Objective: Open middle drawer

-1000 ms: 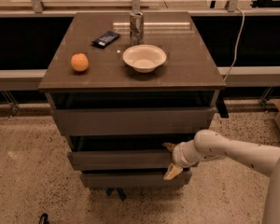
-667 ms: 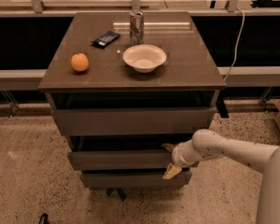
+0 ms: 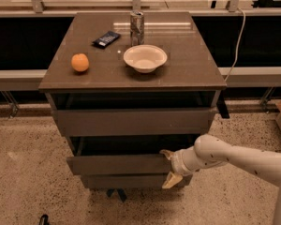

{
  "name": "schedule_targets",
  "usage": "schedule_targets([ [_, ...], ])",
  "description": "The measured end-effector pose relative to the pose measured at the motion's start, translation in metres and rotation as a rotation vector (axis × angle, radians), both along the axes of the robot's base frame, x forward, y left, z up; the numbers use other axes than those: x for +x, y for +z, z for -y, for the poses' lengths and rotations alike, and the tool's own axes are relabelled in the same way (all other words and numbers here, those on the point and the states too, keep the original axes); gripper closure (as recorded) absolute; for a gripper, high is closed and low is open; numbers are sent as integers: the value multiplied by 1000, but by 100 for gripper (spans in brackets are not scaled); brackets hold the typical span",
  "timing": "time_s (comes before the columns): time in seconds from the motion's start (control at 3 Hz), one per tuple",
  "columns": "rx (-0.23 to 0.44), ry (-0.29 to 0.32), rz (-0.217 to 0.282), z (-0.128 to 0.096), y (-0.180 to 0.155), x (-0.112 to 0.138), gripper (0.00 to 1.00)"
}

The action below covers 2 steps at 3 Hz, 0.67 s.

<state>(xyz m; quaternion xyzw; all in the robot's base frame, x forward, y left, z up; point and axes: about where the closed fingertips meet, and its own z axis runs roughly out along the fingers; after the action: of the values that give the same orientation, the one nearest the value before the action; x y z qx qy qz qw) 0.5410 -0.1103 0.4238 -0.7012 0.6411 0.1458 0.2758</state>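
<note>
At the cabinet's (image 3: 192, 64) lower front: gripper (image 3: 169, 167) at the middle drawer (image 3: 117, 164).
Straddles that grey front's right end, fingers (image 3: 171, 180) spread wide above and below. Lies between taller top drawer (image 3: 131, 121) and slim bottom drawer (image 3: 126, 181), dark gap above. Farther back, on top: orange (image 3: 80, 62), white bowl (image 3: 145, 58), dark packet (image 3: 106, 39), metal can (image 3: 137, 28).

Dim, warm light with a brownish cast overall. A glare streak lies across the far part of the table (image 3: 192, 69) top, reflecting the brighter strip behind it. Deep shadow fills the recess above the middle drawer (image 3: 117, 164). The pincer (image 3: 167, 168), fingers apart at that drawer's right end, shows pale. Detail is soft throughout.
</note>
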Motion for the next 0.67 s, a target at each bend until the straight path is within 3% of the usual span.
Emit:
schedule_targets([
  [0.33,32,48,-32,-4,27,-37,23],
  [0.67,49,46,-33,8,62,-71,18],
])
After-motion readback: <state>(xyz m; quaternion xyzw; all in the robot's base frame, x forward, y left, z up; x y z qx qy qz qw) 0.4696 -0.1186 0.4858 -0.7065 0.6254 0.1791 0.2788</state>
